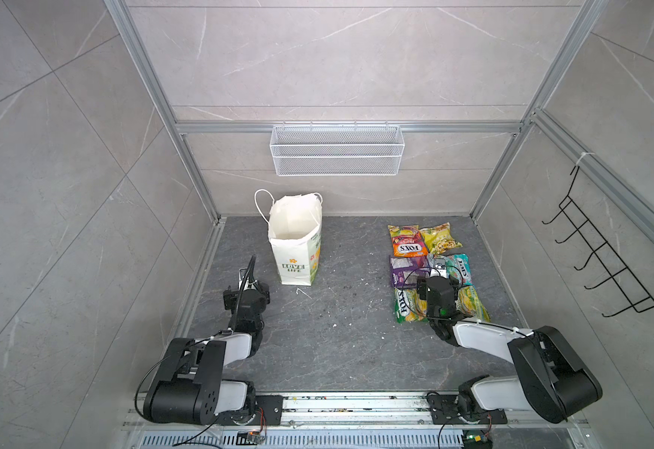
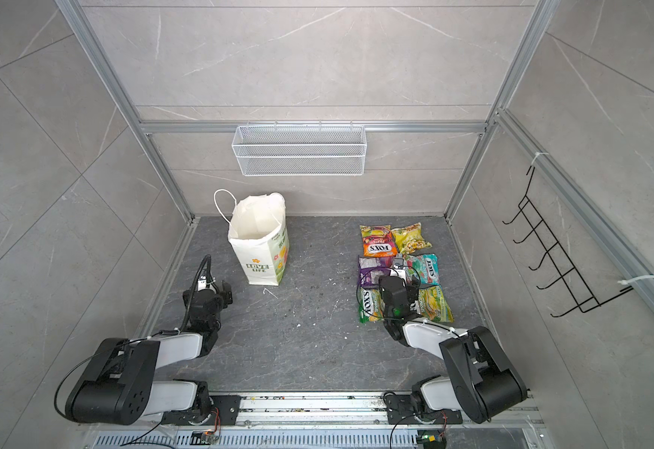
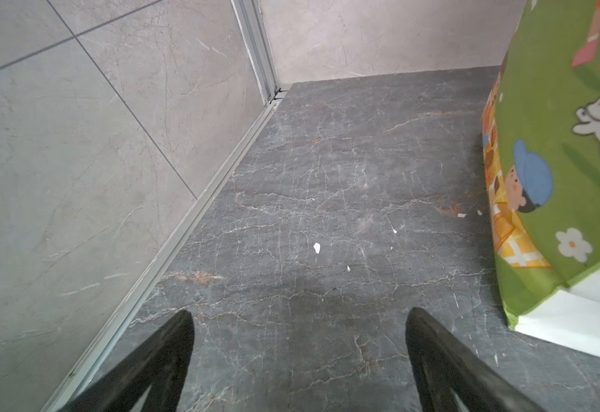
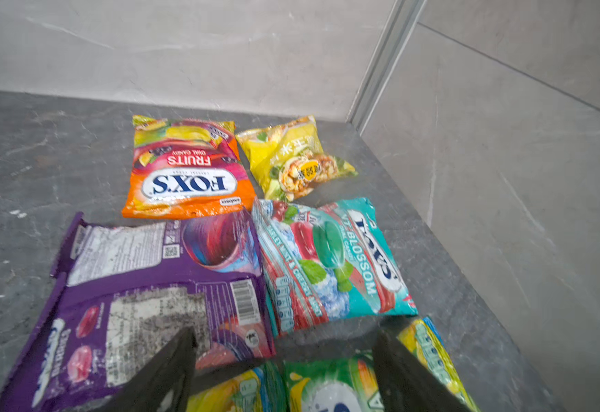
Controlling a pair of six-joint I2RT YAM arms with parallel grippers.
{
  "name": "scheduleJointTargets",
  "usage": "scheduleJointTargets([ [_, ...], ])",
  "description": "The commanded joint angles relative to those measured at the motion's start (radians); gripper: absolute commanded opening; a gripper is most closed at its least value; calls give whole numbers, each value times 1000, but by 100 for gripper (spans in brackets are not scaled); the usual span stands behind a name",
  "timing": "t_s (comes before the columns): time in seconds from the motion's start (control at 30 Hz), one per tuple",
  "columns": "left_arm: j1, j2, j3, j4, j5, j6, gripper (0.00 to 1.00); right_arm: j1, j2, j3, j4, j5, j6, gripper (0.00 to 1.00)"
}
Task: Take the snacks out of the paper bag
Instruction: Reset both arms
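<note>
On the floor (image 1: 337, 330), six snacks (image 1: 406, 245) (three rows of two), one paper bag (image 1: 296, 248) upright, both jaws wide.

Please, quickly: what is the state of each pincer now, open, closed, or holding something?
Left pincer: open, holding nothing.
Right pincer: open, holding nothing, over the snacks.

snacks (image 4: 184, 178): glossy crinkled plastic | paper bag (image 1: 296, 248): matt paper | floor (image 1: 337, 330): matt veined stone

Purple packet (image 4: 141, 285), teal packet (image 4: 330, 257), green cartoon-printed bag (image 3: 569, 160)
</note>
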Motion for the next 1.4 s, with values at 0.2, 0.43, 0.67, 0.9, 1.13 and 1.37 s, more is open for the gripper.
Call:
scheduleJointTargets([
  [0.2, 22, 160, -73, 389, 213, 43, 98, -56, 65, -154, 394, -195, -75, 99],
  [0.43, 40, 140, -22, 265, 230, 29, 99, -139, 69, -127, 322, -286, -5, 99],
  [0.67, 124, 125, 67, 71, 234, -70, 99, -183, 124, -101, 316, -401, -1, 100],
  [0.9, 164, 124, 105, -7, 267, -107, 99, -231, 126, -47, 210, -463, 23, 100],
  [1.13, 164, 122, 105, -7, 263, -103, 100, -231, 124, -48, 215, -462, 19, 100],
  [1.37, 164, 122, 106, -10, 264, -103, 100, -230, 129, -41, 207, -467, 25, 100],
])
